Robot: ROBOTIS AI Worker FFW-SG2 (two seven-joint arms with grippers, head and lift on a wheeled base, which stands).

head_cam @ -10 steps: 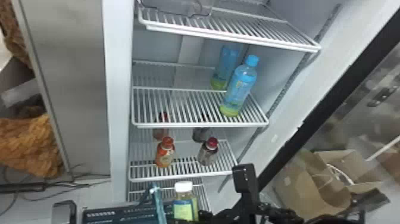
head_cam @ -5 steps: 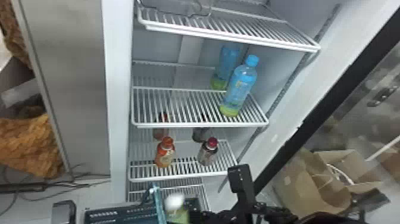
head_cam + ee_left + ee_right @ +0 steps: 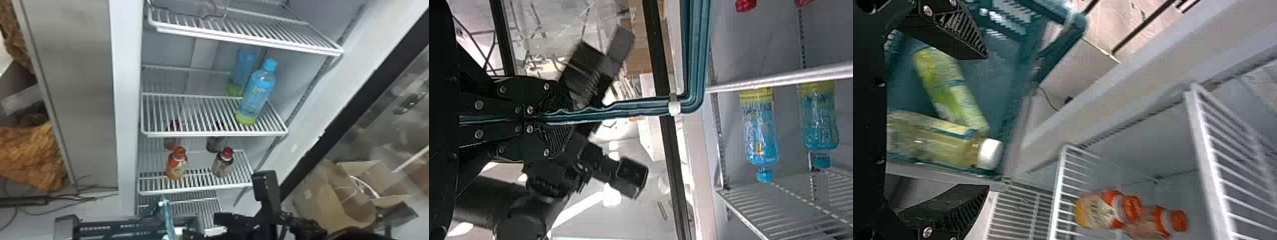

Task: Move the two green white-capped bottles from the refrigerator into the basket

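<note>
In front of the refrigerator (image 3: 126, 95), near and left of centre, keep the basket (image 3: 1065, 27) steady; the step looks to be backing out the right gripper (image 3: 988, 121), best done straight and slowly, without catching rim or caps; its fingers are spread, pinching nothing; the left gripper (image 3: 564, 119) has its fingers closed on the basket's rim; the white-capped bottle (image 3: 938, 142) and the other green bottle (image 3: 953, 92) lie in the basket.

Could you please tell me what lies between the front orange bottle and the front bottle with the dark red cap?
Bare wire shelf, in the head view.
</note>
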